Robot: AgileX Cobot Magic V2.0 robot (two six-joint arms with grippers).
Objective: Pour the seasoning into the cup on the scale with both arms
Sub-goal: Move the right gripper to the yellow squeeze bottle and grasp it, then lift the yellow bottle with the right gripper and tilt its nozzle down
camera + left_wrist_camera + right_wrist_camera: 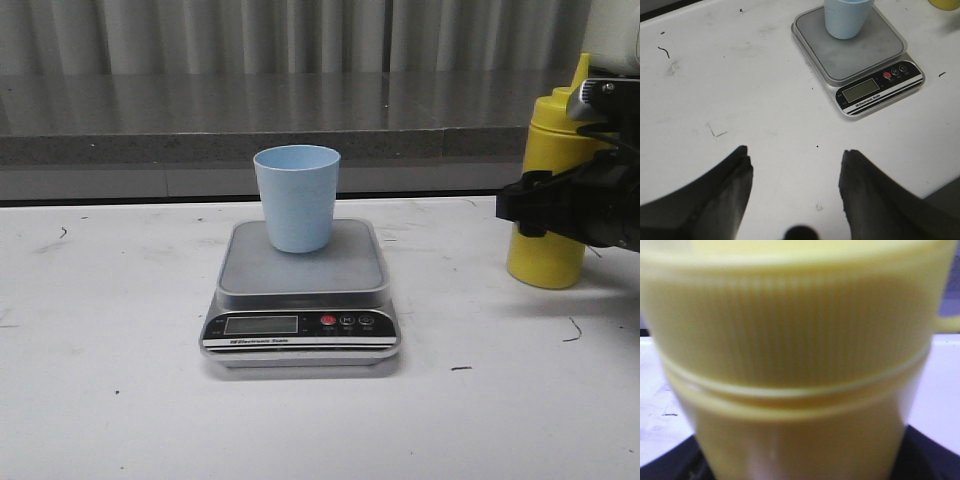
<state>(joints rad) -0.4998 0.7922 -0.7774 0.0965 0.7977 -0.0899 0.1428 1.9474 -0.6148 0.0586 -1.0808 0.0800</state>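
So the table (100,400) is plain white with a few dark scuffs and little marks scattered on it. Behind it runs a grey stone-looking ledge (150,148), and behind that a wall of pale vertical panels or curtain, hard to say which.

The scale (300,325) sits about mid-table, display facing the near edge, and the pale blue cup (297,197) stands upright on the far part of its steel platform. I can't read the display.

Right end effector (545,205) is over at the far right, up against the yellow seasoning bottle (545,250), which stands upright on the table well apart from the scale. In the right wrist view the bottle (795,365) fills basically the whole frame, with dark finger parts at both lower corners, so it's between the fingers, but I honestly can't tell whether they're clamped on it or just around it.

Left end effector (795,170) hangs over bare table on the near-left side of the scale (860,55), fingers partly open, holding nothing and touching nothing.
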